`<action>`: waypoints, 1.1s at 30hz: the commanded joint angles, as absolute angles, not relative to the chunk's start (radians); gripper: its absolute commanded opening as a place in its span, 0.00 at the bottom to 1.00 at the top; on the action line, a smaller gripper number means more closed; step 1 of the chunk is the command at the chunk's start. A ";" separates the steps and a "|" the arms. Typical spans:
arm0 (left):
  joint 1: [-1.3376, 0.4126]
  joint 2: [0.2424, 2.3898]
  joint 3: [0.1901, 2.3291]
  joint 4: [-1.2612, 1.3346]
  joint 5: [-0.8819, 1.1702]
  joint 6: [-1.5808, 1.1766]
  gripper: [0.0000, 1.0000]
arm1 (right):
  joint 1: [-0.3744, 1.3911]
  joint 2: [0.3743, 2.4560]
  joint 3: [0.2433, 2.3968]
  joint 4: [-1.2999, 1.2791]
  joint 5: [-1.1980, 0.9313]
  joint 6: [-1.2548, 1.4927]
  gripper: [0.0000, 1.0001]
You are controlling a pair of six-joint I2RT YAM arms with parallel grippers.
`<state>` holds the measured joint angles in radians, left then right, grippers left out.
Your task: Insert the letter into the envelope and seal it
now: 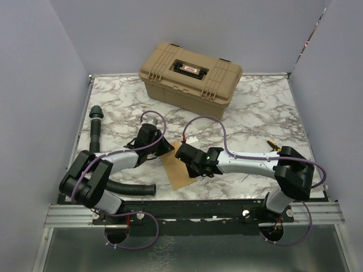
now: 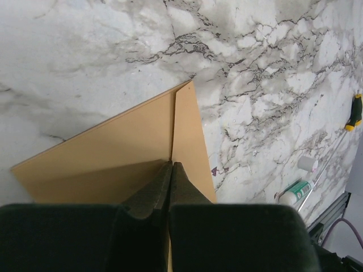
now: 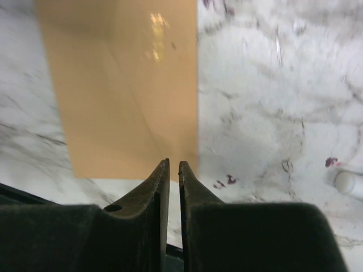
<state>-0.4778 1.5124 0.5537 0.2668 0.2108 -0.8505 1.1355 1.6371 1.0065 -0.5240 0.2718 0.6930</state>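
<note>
The envelope point(image 1: 180, 173) lies flat on the marble desk point(image 1: 255, 113) near its front edge, between the two arms' tips and well apart from the tan case point(image 1: 191, 72) at the back. The left fingers point(image 2: 150, 198) are pressed fully together, and their tips rest over a straight seam on the brown paper. Nothing can be seen clamped between them. To the right of that seam runs a paler strip point(image 2: 190, 141); it may be the letter or only a fold of the envelope, and the close view does not settle it. The right fingers point(image 3: 144, 192) stand a sliver apart with nothing in the gap, their tips at the envelope's near corner. A screwdriver point(image 2: 355, 111) with a yellow-green handle lies off to the right.
</note>
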 commanded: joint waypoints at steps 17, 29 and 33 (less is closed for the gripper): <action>-0.445 1.511 0.642 0.303 0.262 -0.766 0.00 | 1.076 1.763 1.120 -0.218 0.440 0.839 0.00; -0.423 1.695 0.643 0.403 0.307 -0.849 0.00 | 1.043 1.913 1.200 -0.201 0.419 0.837 0.00; -0.409 1.727 0.619 0.407 0.304 -0.872 0.00 | 1.040 1.958 1.240 -0.222 0.447 0.785 0.00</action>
<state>-0.4255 1.6955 0.6464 0.3748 0.2970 -0.8410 1.0420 1.9175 1.1870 -0.2264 0.4129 0.8288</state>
